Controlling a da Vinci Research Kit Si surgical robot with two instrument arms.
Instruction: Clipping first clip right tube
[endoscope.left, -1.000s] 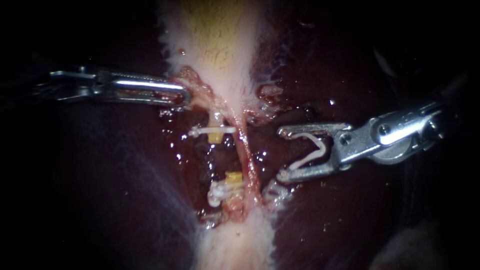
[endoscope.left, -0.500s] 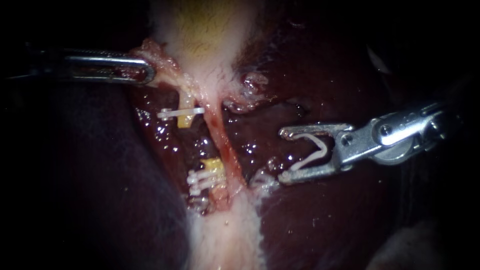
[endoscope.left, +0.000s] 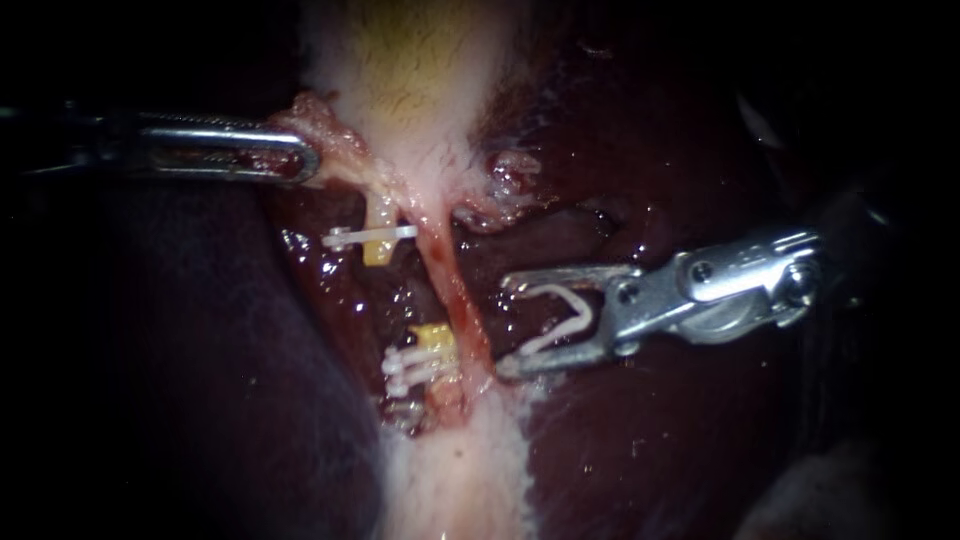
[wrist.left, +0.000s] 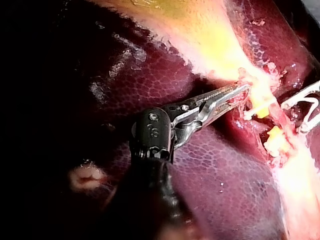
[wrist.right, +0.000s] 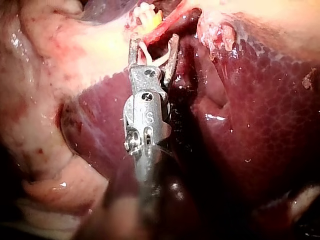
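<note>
Two instruments are working. The left instrument's (endoscope.left: 303, 162) hand is gripping a tissue flap (endoscope.left: 318, 118). The right instrument's (endoscope.left: 503, 325) hand is holding one open clip (endoscope.left: 568, 318), spread wide, its tips just beside the right tube (endoscope.left: 450, 285). One upper clip (endoscope.left: 370, 236) and at least two lower clips (endoscope.left: 408, 365) are sitting on the left tube (endoscope.left: 378, 250).

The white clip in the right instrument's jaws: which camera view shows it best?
The endoscope view: the clip lies side-on, its open V plain between the jaws of the right instrument. The right wrist view shows it foreshortened between them; the left wrist view catches it small and distant.
</note>
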